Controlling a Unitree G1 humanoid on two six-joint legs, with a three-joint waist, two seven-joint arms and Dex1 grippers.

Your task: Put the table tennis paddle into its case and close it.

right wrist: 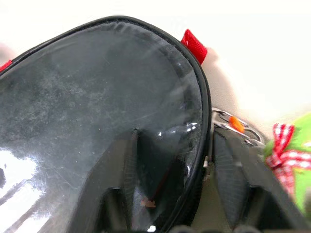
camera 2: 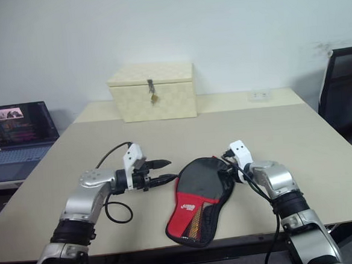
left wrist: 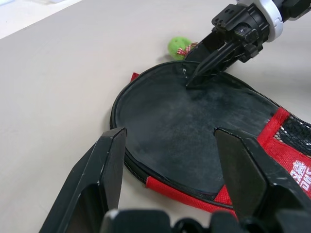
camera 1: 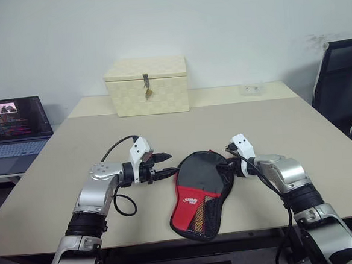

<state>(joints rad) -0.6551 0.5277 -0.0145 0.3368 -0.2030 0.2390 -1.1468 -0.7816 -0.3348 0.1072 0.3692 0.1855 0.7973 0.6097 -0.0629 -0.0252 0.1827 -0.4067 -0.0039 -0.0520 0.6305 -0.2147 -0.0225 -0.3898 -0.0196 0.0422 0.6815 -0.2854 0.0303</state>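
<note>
The paddle-shaped soft black fabric case with its red logo panel and mesh lies near the front edge of the beige table, roughly midway along it, its narrow red end pointing to the front edge and its round black end pointing away. The round black face seen in the wrist views fills the wide end; whether that face is the rubber of the table tennis paddle or the pouch's own panel cannot be told, and no wooden handle shows.

The left gripper sits just beside the case's round end on the robot's left, pointing across at it, its two black fingers spread apart with nothing between them and the case rim lying beyond their tips. The right gripper is at the opposite rim of the round end, its fingers straddling the zipped edge: in the right wrist view one finger lies over the black face and the other outside the rim. The jaws look narrowed around that edge, but whether they are actually pinching it cannot be told.

Just outside the rim by the right gripper lie a small metal ring with an orange bit and a green charm with a red checked bow.

Further back, near the far edge, stands a cream woven latched box. Off the table's left side is an open laptop, and off its right side a black office chair
</note>
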